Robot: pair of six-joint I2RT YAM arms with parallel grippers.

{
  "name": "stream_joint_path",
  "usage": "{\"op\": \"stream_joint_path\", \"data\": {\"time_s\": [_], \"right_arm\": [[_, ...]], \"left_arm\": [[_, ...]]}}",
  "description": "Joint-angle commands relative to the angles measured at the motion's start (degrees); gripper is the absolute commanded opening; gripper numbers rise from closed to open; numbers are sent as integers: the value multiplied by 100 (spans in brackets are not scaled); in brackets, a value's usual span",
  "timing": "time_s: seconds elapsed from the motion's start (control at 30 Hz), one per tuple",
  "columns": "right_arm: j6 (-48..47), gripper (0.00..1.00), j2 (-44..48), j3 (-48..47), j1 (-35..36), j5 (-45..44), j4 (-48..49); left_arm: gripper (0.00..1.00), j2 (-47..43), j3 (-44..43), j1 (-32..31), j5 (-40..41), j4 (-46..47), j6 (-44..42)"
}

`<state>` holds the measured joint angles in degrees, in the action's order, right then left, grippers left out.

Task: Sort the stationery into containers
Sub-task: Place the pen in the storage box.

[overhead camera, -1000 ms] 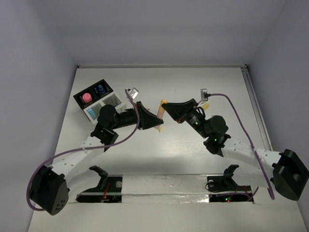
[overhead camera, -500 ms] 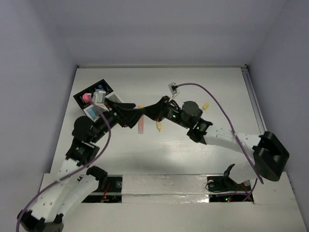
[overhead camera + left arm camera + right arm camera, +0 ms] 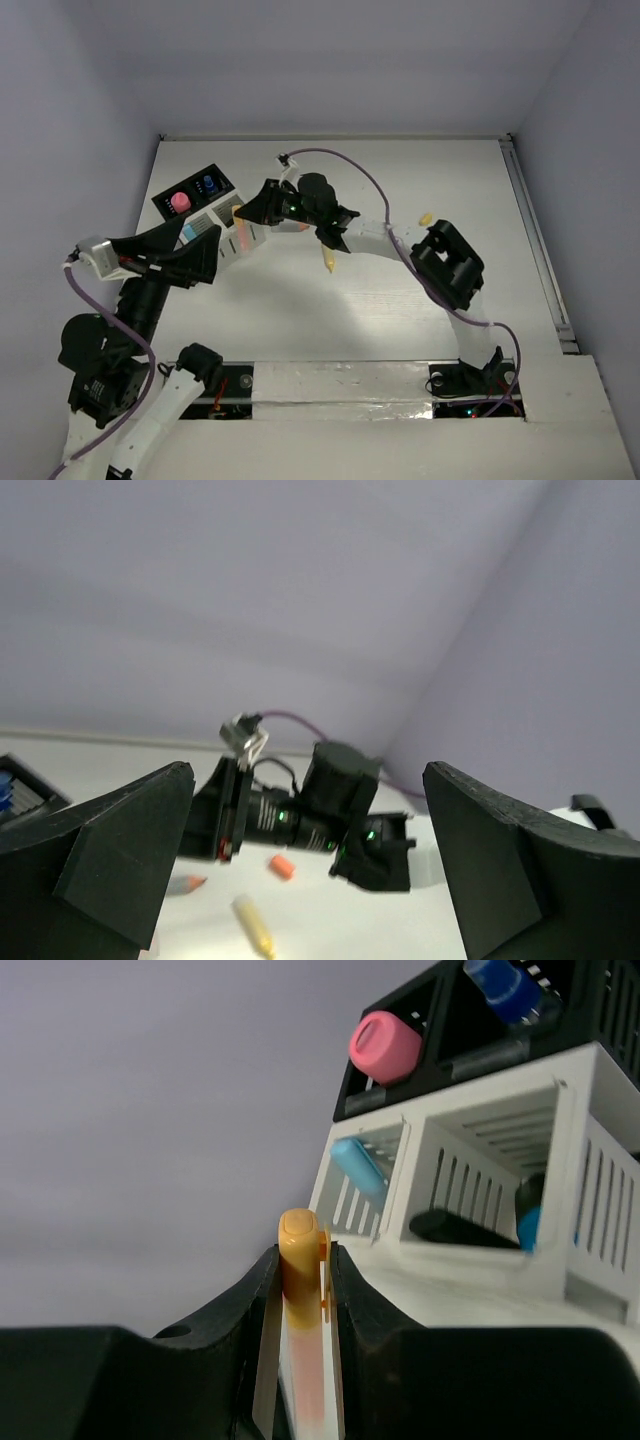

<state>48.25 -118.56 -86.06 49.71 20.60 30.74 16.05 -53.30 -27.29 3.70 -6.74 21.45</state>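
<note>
No readable text, labels, brands or numbers anywhere.

- One organizer (image 3: 575, 1175): two black compartments (image 3: 165, 205), two white compartments (image 3: 228, 207).
- One pink cap (image 3: 180, 202), one blue cap (image 3: 208, 184).
- One orange marker (image 3: 300, 1290).
- One yellow marker (image 3: 327, 261), one yellow stub (image 3: 426, 217).

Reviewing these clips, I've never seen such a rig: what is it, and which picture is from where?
The left arm and right arm are robots bolted to the near edge of a table. The overhead view looks down on both; the other two come from a camera on each wrist. The right end effector is shut on an orange marker close to the organizer, a block of two black and two white compartments already holding some stationery. The left end effector is open and empty. A yellow marker lies loose on the table.
</note>
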Motion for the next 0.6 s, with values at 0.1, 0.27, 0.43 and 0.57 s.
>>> {"op": "stream_joint_path", "data": {"time_s": [0.1, 0.27, 0.43, 0.57], "right_arm": [[-298, 0, -702, -1710, 214, 287, -392], [-237, 0, -1590, -2922, 267, 287, -561], [-351, 0, -2284, -4013, 372, 67, -797], [-465, 0, -2829, -4787, 372, -135, -1043]], "left_arm": [[99, -14, 381, -22, 376, -179, -510], [99, -146, 680, -22, 394, 15, -607], [99, -208, 882, -22, 368, 252, -669], [99, -217, 996, -22, 342, 349, -695]]}}
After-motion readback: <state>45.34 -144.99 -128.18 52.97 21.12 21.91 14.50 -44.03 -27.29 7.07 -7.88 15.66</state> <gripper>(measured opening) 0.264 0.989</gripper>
